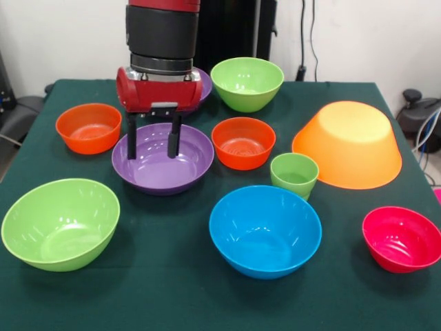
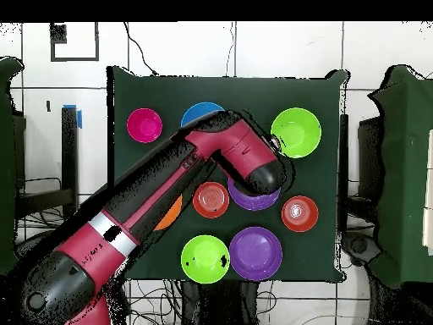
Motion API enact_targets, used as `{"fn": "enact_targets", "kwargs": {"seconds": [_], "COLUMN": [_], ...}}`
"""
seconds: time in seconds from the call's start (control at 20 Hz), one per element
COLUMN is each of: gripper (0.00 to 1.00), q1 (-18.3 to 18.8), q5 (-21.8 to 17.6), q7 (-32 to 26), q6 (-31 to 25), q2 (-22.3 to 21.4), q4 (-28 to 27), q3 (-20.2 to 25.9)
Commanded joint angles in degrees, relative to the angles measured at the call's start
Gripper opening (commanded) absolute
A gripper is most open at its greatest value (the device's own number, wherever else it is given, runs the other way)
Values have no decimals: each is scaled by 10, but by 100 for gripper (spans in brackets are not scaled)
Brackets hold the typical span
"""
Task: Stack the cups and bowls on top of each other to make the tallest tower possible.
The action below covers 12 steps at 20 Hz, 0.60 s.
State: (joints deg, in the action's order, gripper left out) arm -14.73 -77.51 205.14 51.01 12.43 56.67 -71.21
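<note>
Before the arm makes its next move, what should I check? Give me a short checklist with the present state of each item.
1. Hand open: ok, fingers apart.
2. Hand over the near purple bowl: ok, fingertips higher than its rim.
3. Fingers straddling the bowl's rim: not ok, both stand higher.
4. Anything stacked already: not ok, every bowl stands alone.
5. Orange-yellow bowl usable as base: ok, it lies upside down.
6. Green cup upright: ok.

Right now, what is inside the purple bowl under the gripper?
The near purple bowl holds nothing of its own; the gripper, jaws open, does not reach down into it. Overhead, the arm covers most of that bowl, so its floor cannot be seen there.
</note>
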Motion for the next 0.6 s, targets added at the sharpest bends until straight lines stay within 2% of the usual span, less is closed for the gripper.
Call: {"fn": "enact_targets", "kwargs": {"seconds": [0.05, 0.15, 0.3, 0.6], "gripper": [100, 100, 100, 100], "q1": [18, 23, 28, 55], "q5": [-16, -26, -32, -43], "q7": [-80, -68, -53, -50], "q6": [17, 21, 31, 29], "q2": [22, 25, 19, 15], "q4": [-74, -72, -42, -13], "q3": [90, 83, 86, 92]}}
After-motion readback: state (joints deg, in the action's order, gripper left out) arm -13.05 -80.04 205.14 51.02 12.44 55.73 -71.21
